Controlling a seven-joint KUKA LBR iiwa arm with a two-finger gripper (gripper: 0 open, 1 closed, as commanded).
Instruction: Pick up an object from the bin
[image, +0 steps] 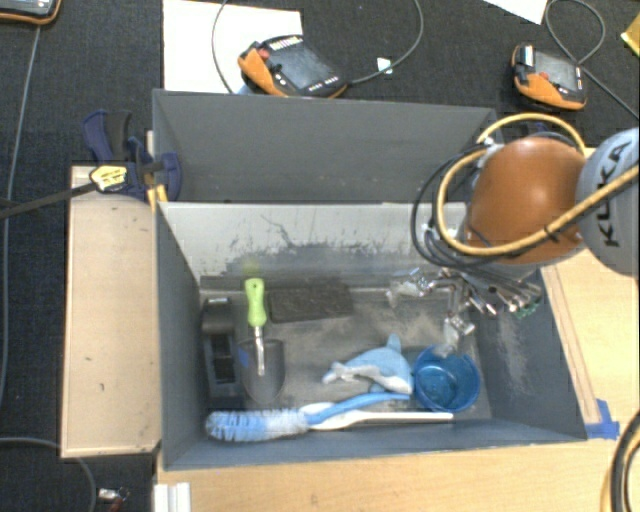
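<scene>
My gripper (459, 322) hangs below the arm's wrist at the right of the bin, just above and behind a round blue cup (446, 383) that stands near the front wall. Nothing shows in its grasp. Left of the cup lies a light blue soft toy shaped like a fish (376, 368). Along the front wall, a brush with a white and blue handle and blue bristles (300, 420) lies lengthwise, its handle end reaching under the cup.
At the left stand a black tape dispenser (220, 347) and a metal scoop with a green handle (257, 325). A dark grey flat block (311, 300) lies against the back wall. The arm's orange dome and cables cover the bin's right rear corner.
</scene>
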